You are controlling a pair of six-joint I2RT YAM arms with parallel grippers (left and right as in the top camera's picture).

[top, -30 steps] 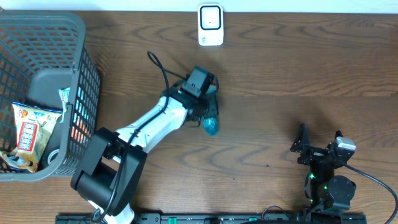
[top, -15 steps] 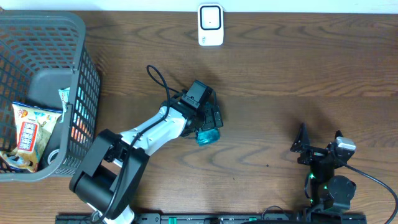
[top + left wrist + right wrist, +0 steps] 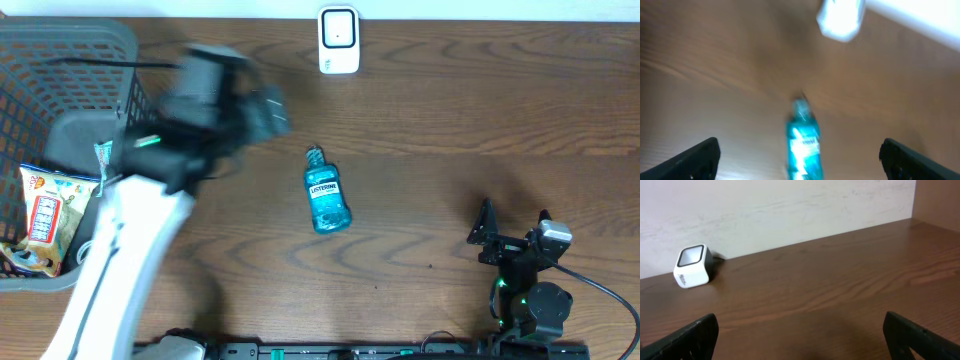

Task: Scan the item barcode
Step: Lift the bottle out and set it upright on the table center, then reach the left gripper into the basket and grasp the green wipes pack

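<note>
Left tool [image 3: 268, 112] and right tool [image 3: 801, 340] stood spread, empty. Bottle [image 3: 326, 192] lay free mid-table; scanner [image 3: 339, 40] at rear edge. Step judged: fetching another item; left tool must reach the basket [image 3: 140, 120].

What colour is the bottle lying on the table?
The bottle is teal-blue; overhead view shows best.

Grey basket [image 3: 50, 80] at left — snack bag [image 3: 48, 215] inside
</note>
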